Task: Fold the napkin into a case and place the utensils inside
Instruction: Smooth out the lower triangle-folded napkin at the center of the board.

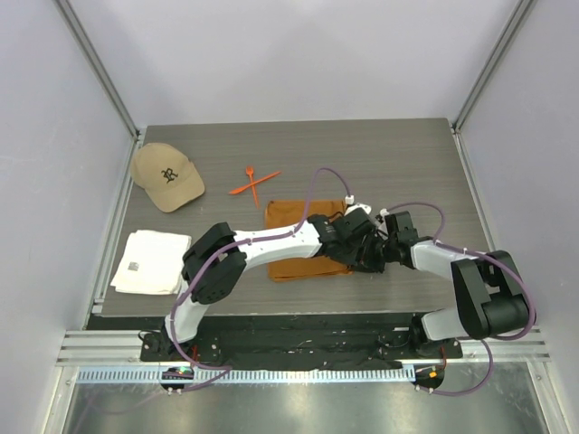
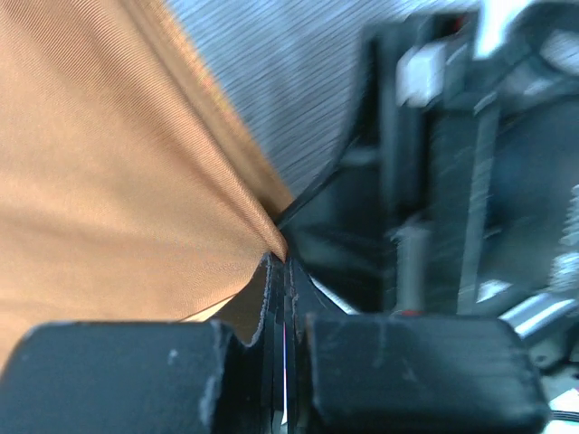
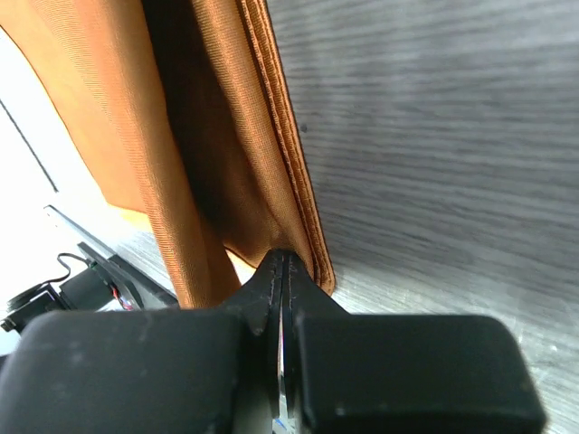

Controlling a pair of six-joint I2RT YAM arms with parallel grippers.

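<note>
The rust-orange napkin (image 1: 294, 237) lies folded at the table's middle. My left gripper (image 1: 351, 237) and right gripper (image 1: 373, 246) meet at its right edge, close together. In the left wrist view the left gripper (image 2: 282, 262) is shut, pinching a tip of the napkin (image 2: 109, 181), with the right arm's black body just beyond. In the right wrist view the right gripper (image 3: 282, 262) is shut on the napkin's (image 3: 226, 136) hemmed corner, down at the table. Two bright-orange utensils (image 1: 252, 184) lie crossed behind the napkin.
A tan cap (image 1: 166, 177) sits at the back left. A thick white towel (image 1: 151, 262) lies at the front left. The grey wood-grain table (image 1: 398, 163) has metal rails along its sides.
</note>
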